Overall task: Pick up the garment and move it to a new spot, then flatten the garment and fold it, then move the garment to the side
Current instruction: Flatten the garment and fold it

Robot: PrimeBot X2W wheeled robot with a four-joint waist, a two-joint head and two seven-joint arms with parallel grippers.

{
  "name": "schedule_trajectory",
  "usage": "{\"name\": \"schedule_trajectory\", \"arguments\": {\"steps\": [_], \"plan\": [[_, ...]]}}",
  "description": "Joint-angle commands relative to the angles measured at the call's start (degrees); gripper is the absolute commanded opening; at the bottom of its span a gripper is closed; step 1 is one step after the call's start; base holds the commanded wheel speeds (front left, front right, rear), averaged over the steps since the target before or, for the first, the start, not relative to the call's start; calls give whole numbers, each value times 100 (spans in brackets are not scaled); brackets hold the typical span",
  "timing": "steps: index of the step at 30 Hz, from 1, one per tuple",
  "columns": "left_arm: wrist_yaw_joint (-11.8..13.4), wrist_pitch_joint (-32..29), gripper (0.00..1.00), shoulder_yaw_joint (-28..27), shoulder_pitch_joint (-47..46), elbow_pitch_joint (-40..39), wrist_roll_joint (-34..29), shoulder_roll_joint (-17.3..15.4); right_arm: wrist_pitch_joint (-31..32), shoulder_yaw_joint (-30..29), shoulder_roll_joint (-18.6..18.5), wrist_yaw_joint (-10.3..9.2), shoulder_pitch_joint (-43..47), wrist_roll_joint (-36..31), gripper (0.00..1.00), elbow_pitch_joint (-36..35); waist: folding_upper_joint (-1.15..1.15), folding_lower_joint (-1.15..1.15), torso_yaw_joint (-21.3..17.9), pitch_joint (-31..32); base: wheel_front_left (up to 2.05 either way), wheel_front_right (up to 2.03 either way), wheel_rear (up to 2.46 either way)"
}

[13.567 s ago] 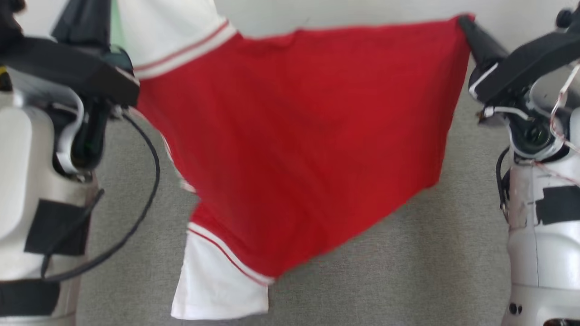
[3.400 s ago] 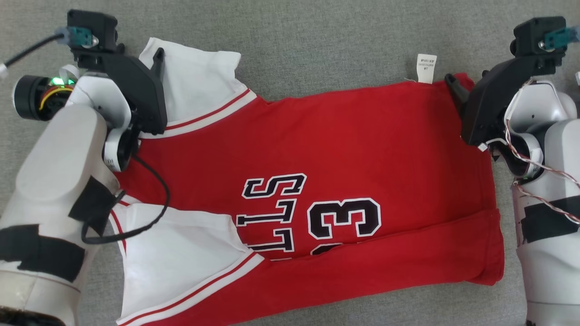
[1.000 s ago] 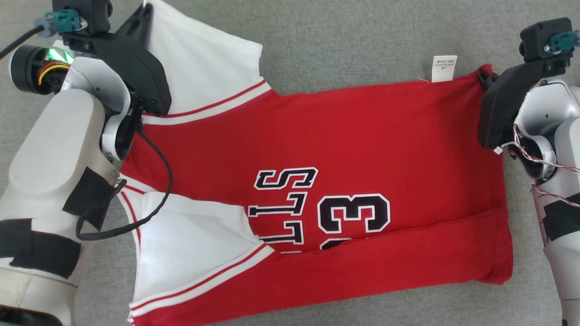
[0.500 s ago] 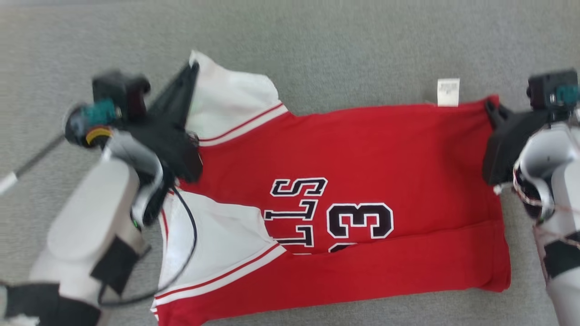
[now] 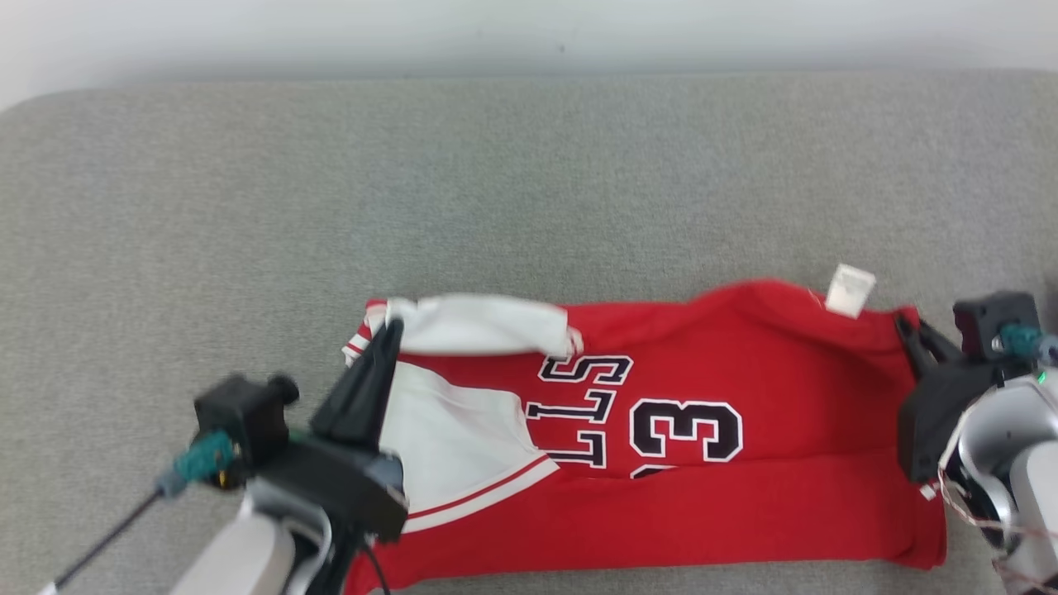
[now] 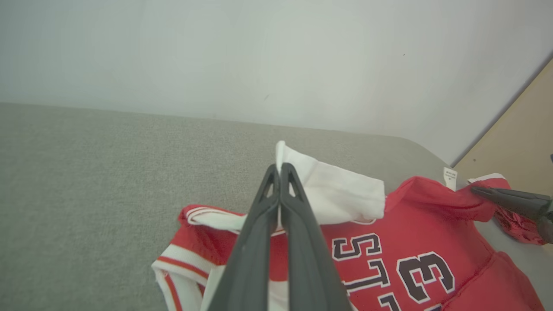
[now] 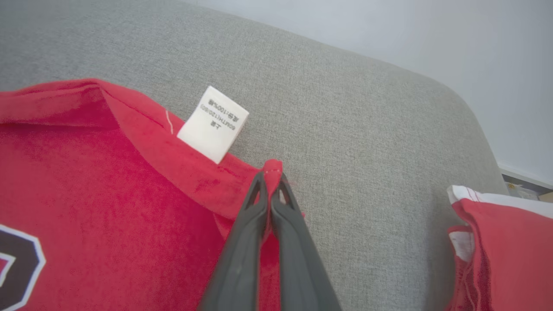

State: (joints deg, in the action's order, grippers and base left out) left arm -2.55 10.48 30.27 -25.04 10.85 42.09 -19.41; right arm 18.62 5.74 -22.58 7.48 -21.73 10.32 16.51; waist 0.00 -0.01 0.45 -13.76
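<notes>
The garment (image 5: 785,372), a red jersey with white sleeves, lies across the lower half of the head view on a grey padded surface (image 5: 496,190), reaching from lower centre-left to the lower right corner. Nearest us, along the bottom of the frame, a red band (image 5: 661,521) of it is folded over the body and hides the lower part of the black lettering (image 5: 636,421). Above that band, at lower left, one white sleeve (image 5: 455,446) lies flat. Our left gripper (image 5: 388,330) rises from the lower left, its fingers pressed together on the other white sleeve (image 6: 337,190), which is lifted and curls over toward the lettering. At the right edge of the frame our right gripper (image 5: 907,329) is clamped on the garment's far red corner, with the cloth pinched between its closed tips and raised off the surface. Just left of that corner a white label (image 5: 850,291) sticks up from the far edge. Beyond the garment the grey surface runs up to a pale wall (image 5: 529,33) across the top of the frame. In the right wrist view another red-and-white cloth (image 7: 497,250) sits at the lower right edge, apart from the garment.
</notes>
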Motion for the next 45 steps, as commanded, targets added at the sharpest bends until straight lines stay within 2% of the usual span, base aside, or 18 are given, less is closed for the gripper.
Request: {"name": "schedule_trajectory", "arguments": {"steps": [1, 13, 28, 29, 30, 31, 32, 33, 41, 45], "plan": [[62, -20, 0, -5, 258, -134, 65, -45, 43, 0, -67, -2, 193, -61, 0, -32, 0, 1, 115, 157, 0, 0, 0], [395, -83, 0, 61, 1527, -666, 474, -62, 363, -209, -168, -2, 939, -201, 0, -77, 0, 1, 282, 368, 0, 0, 0], [480, -66, 0, 159, 1940, -475, 617, 48, 485, -595, 59, -2, 1362, -312, 0, -293, 0, 1, 423, 546, 0, 0, 0], [468, -90, 2, 193, 1949, -425, 607, 52, 501, -603, 74, -2, 1405, -325, 0, -302, 0, 1, 422, 563, 0, 0, 0], [464, -85, 24, 205, 1962, -372, 606, 63, 511, -613, 89, -2, 1435, -336, 0, -319, 0, 1, 421, 581, 0, 0, 0], [480, -54, 87, 212, 1962, -298, 565, 48, 521, -620, 109, -2, 1457, -352, 27, -336, 0, 1, 418, 600, 0, 0, 0], [507, -3, 100, 209, 1941, -207, 493, 17, 520, -626, 131, -2, 1483, -376, 45, -349, 0, 1, 414, 626, 0, 0, 0], [526, 58, 100, 204, 1919, -126, 432, 7, 483, -661, 176, -2, 1499, -387, 100, -370, 0, 1, 410, 649, 0, 0, 0], [718, 414, 100, 63, 2022, 309, -53, 16, 265, -1050, 584, -2, 1798, -313, 100, -555, 0, 1, 385, 1006, 0, 0, 0], [822, 472, 100, -382, 2151, 19, -574, 110, 153, -1398, 934, -2, 2025, -131, 100, -718, 0, 1, 374, 1221, 0, 0, 0]]}}
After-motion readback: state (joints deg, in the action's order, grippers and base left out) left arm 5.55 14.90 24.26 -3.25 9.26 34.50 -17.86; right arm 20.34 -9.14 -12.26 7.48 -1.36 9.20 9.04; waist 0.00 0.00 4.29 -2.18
